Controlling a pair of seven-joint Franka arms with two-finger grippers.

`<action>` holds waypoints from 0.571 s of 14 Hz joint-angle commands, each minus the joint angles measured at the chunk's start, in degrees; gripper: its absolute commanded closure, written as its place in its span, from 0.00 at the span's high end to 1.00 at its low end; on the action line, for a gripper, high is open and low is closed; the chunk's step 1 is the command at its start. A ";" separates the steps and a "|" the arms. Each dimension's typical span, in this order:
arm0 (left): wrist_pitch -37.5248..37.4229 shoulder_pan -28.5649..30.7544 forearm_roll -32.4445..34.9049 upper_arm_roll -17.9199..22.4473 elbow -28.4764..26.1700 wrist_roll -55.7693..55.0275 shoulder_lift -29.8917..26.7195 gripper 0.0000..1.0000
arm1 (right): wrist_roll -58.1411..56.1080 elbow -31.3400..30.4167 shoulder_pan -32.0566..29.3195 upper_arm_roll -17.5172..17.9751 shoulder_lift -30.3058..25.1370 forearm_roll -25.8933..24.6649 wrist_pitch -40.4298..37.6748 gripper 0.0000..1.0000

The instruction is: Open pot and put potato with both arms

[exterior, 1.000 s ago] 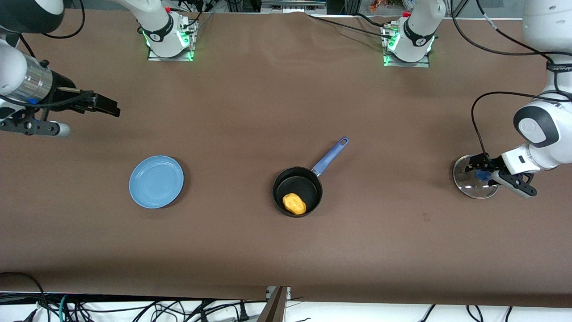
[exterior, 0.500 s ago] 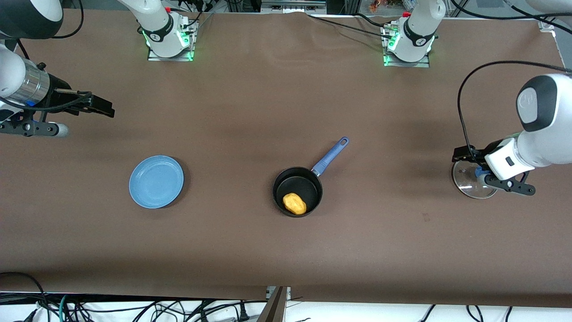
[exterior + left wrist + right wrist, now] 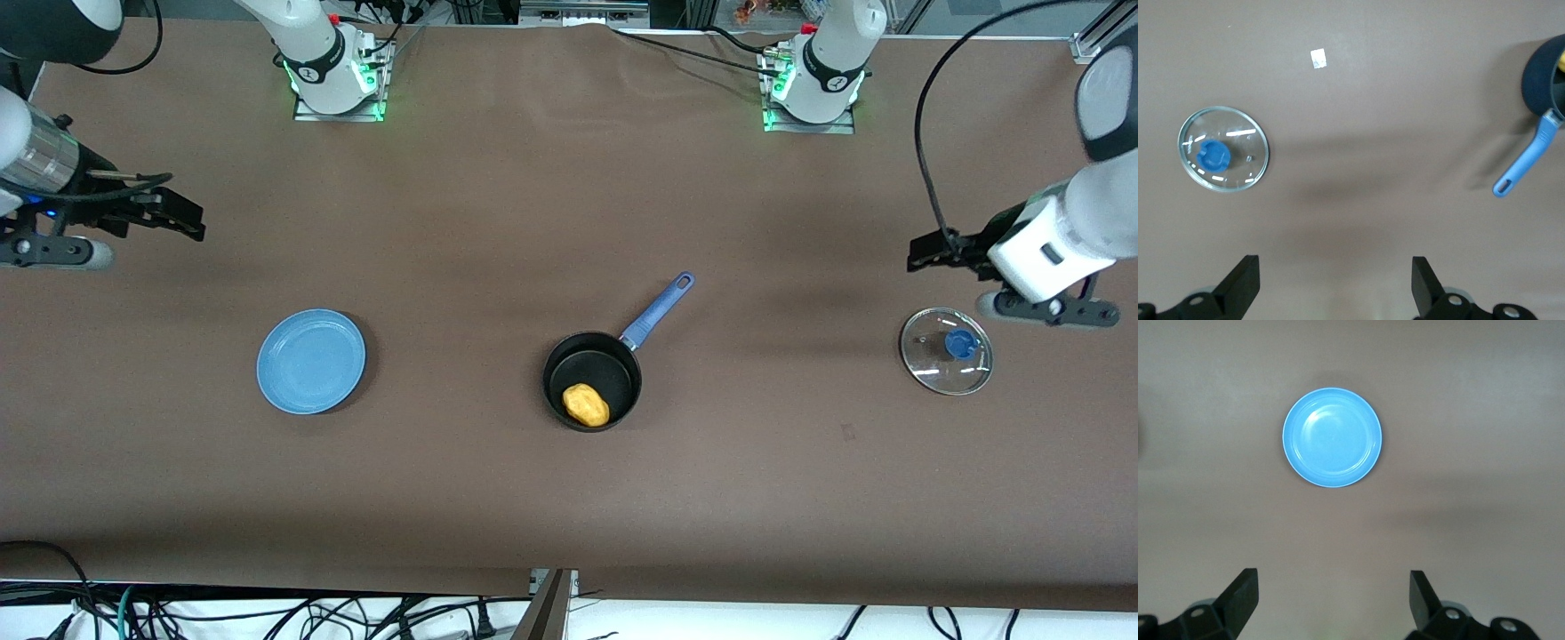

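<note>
The potato [image 3: 586, 404] sits inside the uncovered pot [image 3: 591, 380] mid-bench. Left tool [image 3: 929, 252] hangs empty, fingers spread, above bare bench near the lid [image 3: 946, 350]. Right tool [image 3: 182, 218] hovers spread near the plate [image 3: 311, 361].

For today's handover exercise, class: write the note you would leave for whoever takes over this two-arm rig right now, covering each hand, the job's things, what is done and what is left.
Left hand: open, empty, up over bare table toward the left arm's end, near the lid.
Right hand: open, empty, over bare table toward the right arm's end.
Pot: mid-table, open, handle pointing away from the front camera.
Potato: inside the pot.
Glass lid: flat on the table, knob up.
Blue plate: bare.
Done: pot opened, potato in.
Left: nothing visible; both arms look free to park.
</note>
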 commanded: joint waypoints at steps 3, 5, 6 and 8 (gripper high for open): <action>-2.22 0.01 1.31 0.43 -0.44 0.44 -1.17 1.00 | -1.26 1.60 -0.74 1.04 -0.40 -0.39 -1.97 1.00; -2.22 0.10 1.13 0.08 -0.18 0.26 -0.82 1.00 | -0.57 1.51 -0.74 1.13 -0.66 0.84 -4.85 1.00; -2.22 0.10 1.22 0.08 1.74 0.35 0.14 1.00 | -0.48 1.51 -0.65 1.22 -0.75 1.11 -5.04 1.00; -2.48 0.10 1.13 0.08 5.52 0.26 2.34 1.00 | -0.47 1.51 -0.65 1.04 -0.75 1.20 -4.87 1.00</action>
